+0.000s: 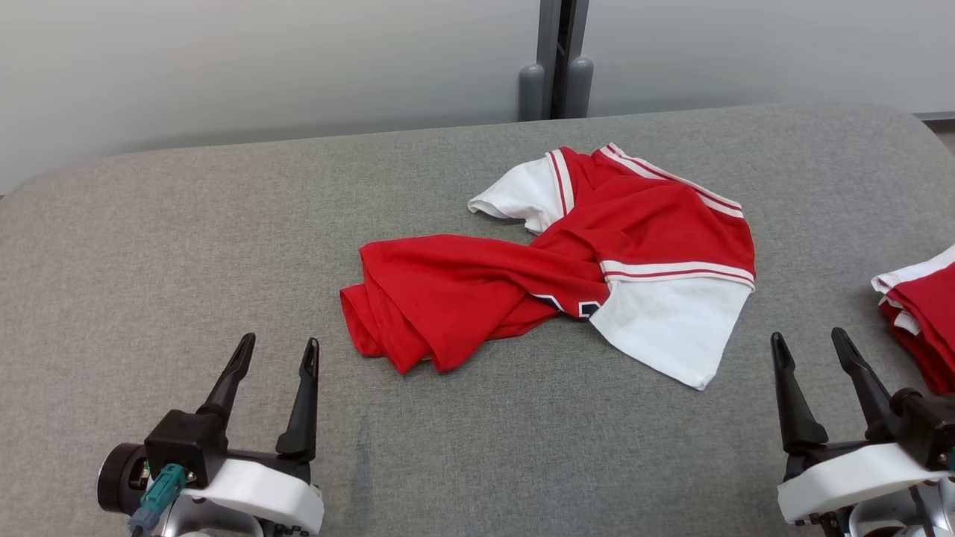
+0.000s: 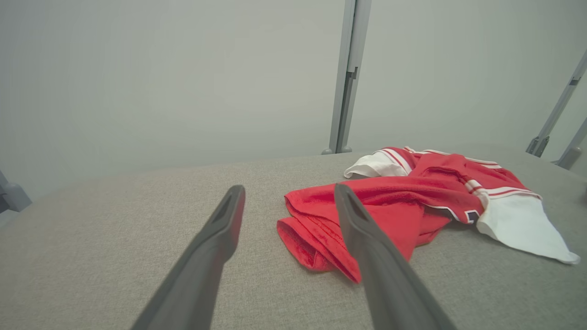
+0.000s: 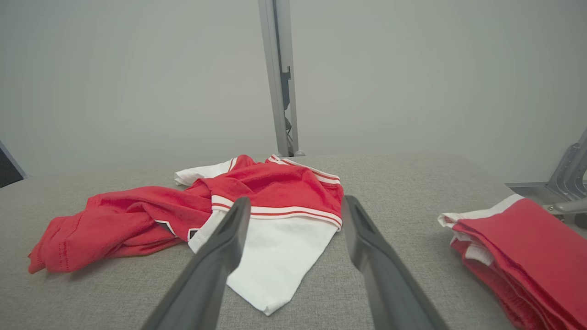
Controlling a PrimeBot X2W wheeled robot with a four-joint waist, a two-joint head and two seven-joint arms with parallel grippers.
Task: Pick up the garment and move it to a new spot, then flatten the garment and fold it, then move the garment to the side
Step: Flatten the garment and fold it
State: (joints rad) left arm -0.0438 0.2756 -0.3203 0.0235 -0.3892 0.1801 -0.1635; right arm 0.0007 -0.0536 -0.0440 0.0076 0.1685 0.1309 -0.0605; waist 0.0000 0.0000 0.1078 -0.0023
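Observation:
A crumpled red garment (image 1: 522,276) with white sleeves and striped trim lies twisted in the middle of the grey padded table (image 1: 186,246). It also shows ahead and to the right in the left wrist view as the garment (image 2: 394,206), and ahead and to the left in the right wrist view as the garment (image 3: 257,197). My left gripper (image 1: 277,344) rests open near the front left, short of the garment's red hem. At the front right my right gripper (image 1: 809,335) stands open, just beside the white sleeve. Nothing is between either pair of fingers.
A stack of folded red and white garments (image 1: 921,321) sits at the table's right edge, close to my right gripper, and shows as the stack (image 3: 518,256) in the right wrist view. A grey post (image 1: 559,60) stands behind the table against pale wall panels.

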